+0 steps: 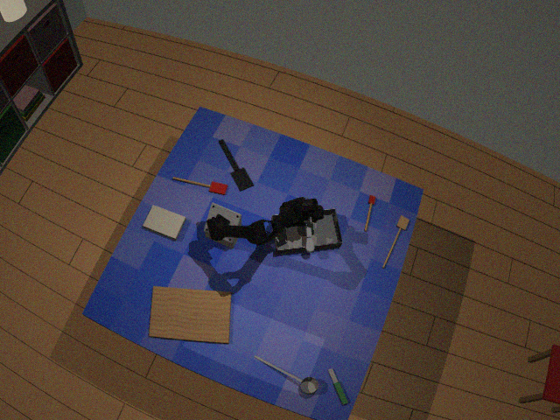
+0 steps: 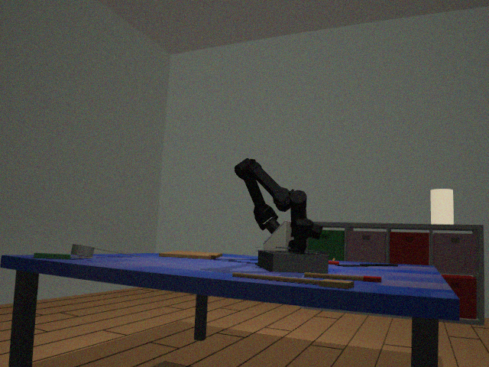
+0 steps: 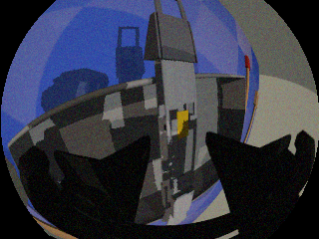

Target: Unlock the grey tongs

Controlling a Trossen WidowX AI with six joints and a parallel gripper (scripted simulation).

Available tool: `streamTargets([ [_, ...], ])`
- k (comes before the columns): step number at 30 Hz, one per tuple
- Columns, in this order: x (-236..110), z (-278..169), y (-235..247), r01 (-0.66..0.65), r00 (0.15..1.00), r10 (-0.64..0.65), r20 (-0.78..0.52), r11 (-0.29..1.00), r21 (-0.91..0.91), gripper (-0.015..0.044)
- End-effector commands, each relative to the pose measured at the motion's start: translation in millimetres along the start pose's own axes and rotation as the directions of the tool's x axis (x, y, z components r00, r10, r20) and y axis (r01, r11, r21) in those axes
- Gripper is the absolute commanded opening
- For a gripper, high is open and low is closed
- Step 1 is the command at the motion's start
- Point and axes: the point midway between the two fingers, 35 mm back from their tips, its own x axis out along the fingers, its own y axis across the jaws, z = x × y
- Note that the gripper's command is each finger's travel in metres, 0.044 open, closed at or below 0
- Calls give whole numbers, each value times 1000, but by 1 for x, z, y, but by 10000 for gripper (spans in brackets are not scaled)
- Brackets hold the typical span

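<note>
Hovering over the tin (image 1: pixel 338 230) (image 2: pixel 292 262) (image 3: pixel 233 95) with the gripper (image 1: pixel 300 210) (image 2: pixel 297 248) (image 3: pixel 178 138) pointed down. Open partway and holding nothing, with a gap between fingertips. Located the tongs (image 1: pixel 310 233) (image 3: pixel 176 82) lying across the tin, crossing from one long side to the other. Seen from the wrist, running lengthwise through the gap in view, with a yellow part (image 3: pixel 182 121) near the middle and a looped end beyond the far rim. Cannot tell from these views whether locked; cannot make out in the exterior view.

Checked the board (image 1: pixel 190 315) (image 2: pixel 190 254): lying flat on the table (image 1: pixel 280 311) (image 2: pixel 221 280) (image 3: pixel 95 30), well apart from the tin, without tongs on it. Found near the arm's base (image 1: pixel 213 206): a pale block (image 1: pixel 164 221), a red-ended tool (image 1: pixel 218 187) and a black spatula (image 1: pixel 241 178) (image 2: pixel 367 264). Found past the tin, on the side away from the base: a smaller red-ended tool (image 1: pixel 368 214) (image 2: pixel 339 277) (image 3: pixel 247 75) and a wooden tool (image 1: pixel 391 248) (image 2: pixel 292 280). Noted in a far corner: a long-handled cup (image 1: pixel 309 386) (image 2: pixel 82 251) beside a green-handled tool (image 1: pixel 339 389) (image 2: pixel 51 255).
</note>
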Motion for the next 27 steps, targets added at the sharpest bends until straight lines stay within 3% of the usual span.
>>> streamTargets([
  [1,9,0,1,-2,1000,2,2,1000,0,260],
  [6,13,0,2,-2,1000,2,1,1000,0,260],
  [12,9,0,1,-1,1000,1,-1,1000,0,103],
  [22,9,0,1,-1,1000,1,-1,1000,0,36],
  [27,9,0,1,-1,1000,1,-1,1000,0,-95],
])
